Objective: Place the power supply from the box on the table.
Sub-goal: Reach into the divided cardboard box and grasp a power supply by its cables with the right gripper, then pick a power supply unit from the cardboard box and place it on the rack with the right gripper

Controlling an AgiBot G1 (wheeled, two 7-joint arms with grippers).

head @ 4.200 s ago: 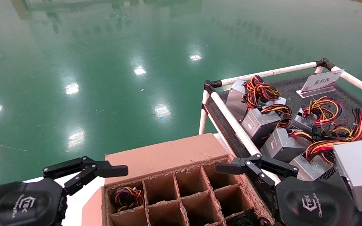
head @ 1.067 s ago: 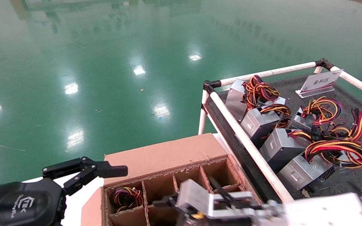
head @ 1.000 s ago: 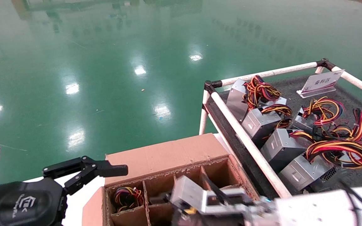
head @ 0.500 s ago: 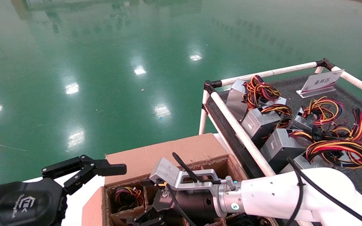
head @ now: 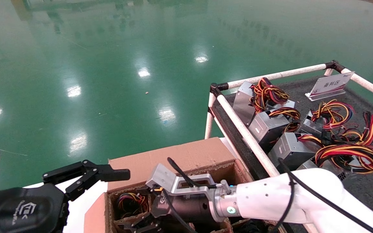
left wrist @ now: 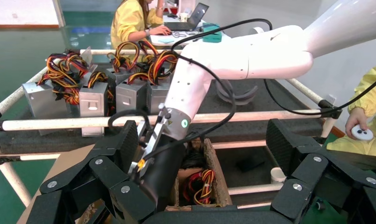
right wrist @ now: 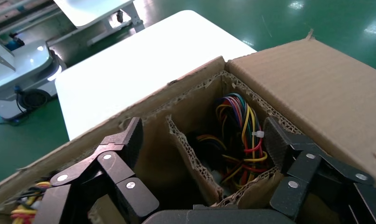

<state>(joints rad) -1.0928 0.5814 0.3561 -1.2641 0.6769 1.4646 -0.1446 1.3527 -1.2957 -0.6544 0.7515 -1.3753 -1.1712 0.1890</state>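
I have the right claw (right wrist: 202,175) spread wide and empty over the brown cardboard carton with ragged dividers (head: 186,155), its fingers straddling a divider beside the corner cell. In that cell sits the next silver-grey metal power supply (right wrist: 232,140); only its looped bundle of red, yellow, green and black wires shows, the casing hidden below. I judge the unit rigid and fairly heavy, with smooth sides that could slip, while the wires are soft and will snag on torn cardboard. I would grip the metal body across opposite faces, not the loom. The left claw (head: 87,176) hangs open and idle beside the carton. The dark grey felt desk with white tube rails (head: 244,132) stands to my right, already carrying several units.
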